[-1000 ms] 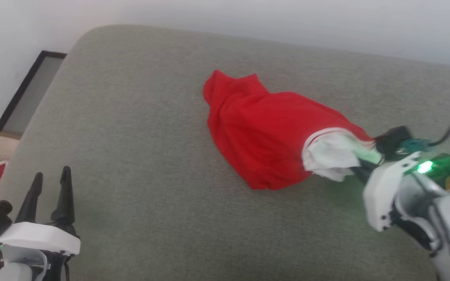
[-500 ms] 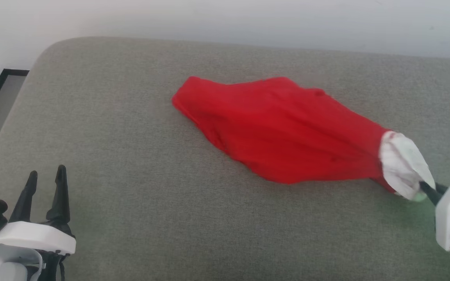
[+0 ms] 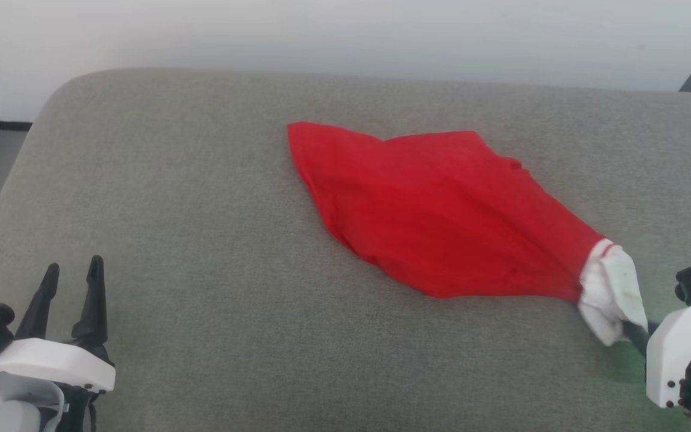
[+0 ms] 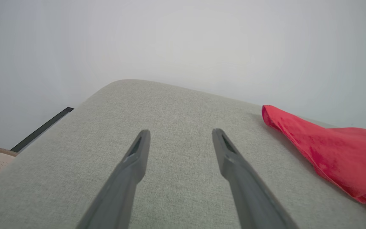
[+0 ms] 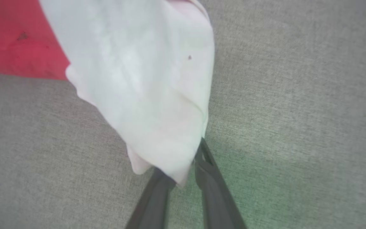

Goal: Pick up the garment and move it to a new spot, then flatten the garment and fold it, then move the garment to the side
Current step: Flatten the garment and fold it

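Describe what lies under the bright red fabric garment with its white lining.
The bright red fabric garment rests on a grey cloth-covered table top, which shows all around it. The patch directly beneath is covered, so anything else there cannot be seen.

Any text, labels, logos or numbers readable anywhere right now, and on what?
None can be read.
The garment shows plain red and white fabric, no print or tag.
The table top is bare grey weave.
The left gripper and right gripper carry no legible marks.
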Available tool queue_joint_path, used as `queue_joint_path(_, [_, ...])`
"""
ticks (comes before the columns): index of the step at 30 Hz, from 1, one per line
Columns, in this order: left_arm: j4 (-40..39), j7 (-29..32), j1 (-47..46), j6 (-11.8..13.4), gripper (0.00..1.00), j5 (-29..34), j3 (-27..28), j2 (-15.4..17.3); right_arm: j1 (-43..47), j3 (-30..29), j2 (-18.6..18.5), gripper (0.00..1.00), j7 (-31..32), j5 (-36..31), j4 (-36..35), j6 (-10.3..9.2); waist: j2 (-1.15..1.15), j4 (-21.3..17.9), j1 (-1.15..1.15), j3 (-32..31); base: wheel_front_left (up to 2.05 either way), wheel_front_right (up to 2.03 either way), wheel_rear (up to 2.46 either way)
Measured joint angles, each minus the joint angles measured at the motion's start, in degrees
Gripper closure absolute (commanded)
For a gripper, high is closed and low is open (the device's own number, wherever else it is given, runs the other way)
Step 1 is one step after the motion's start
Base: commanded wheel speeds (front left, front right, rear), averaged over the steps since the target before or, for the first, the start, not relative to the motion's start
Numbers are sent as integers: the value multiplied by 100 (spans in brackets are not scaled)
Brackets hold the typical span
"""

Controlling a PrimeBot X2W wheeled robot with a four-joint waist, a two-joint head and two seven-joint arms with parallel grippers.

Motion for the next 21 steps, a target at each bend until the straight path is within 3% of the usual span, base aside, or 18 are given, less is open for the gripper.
queue_joint_path(9, [-138, 168, -25, -11, 0, -13, -49, 236, -151, 10, 111, 0, -321, 129, -140, 0, 0, -233, 0, -201, 0, 0, 0])
queue_joint_path(15, [-471, 658, -136, -18, 0, -42, -182, 502, -160, -100, 330, 0, -431, 37, -655, 0, 0, -563, 0, -299, 0, 0, 0])
queue_joint_path(21, [-765, 1220, -489, -19, 0, -130, -318, 736, -286, -99, 624, 0, -979, -208, -1089, 0, 0, -909, 0, -283, 0, 0, 0])
